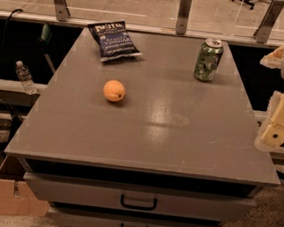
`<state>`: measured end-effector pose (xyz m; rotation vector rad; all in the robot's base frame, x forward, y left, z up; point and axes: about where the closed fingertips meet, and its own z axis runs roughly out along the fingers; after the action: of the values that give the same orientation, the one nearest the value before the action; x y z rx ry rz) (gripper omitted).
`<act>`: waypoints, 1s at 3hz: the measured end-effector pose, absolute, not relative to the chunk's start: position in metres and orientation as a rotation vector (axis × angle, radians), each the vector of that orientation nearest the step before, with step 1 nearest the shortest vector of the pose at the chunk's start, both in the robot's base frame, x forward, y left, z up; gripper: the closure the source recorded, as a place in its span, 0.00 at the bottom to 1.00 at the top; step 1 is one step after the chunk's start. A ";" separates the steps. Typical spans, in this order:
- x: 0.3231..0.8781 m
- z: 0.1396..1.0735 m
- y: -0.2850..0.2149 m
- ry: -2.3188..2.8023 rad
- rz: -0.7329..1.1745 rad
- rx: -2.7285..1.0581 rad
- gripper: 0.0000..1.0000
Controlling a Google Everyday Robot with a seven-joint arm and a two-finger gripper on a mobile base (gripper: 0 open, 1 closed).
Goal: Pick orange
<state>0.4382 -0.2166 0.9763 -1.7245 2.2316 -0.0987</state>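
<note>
Camera view: the orange sits on the grey desk, left of centre, touching nothing. A dark blue chip bag lies behind it near the far edge; a green can stands upright at the far right. The gripper hangs beside the desk's right edge, well apart from the orange; it is open.

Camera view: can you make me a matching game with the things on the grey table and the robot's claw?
1 small round orange fruit
2 green metal soda can
3 dark blue crinkly chip bag
4 pale robot claw

A back right of grey tabletop
B beyond the table's right edge
C back left
D left of centre

Pairs: 1-D, 2-A, 3-C, 4-B
</note>
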 end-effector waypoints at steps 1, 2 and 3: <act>0.438 0.976 -0.217 2.231 -0.099 -1.724 0.00; 0.458 0.949 -0.178 2.134 0.028 -1.771 0.00; 0.483 0.925 -0.133 2.001 0.136 -1.821 0.00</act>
<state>0.4834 -0.1331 0.9254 -1.8212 2.0010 0.1361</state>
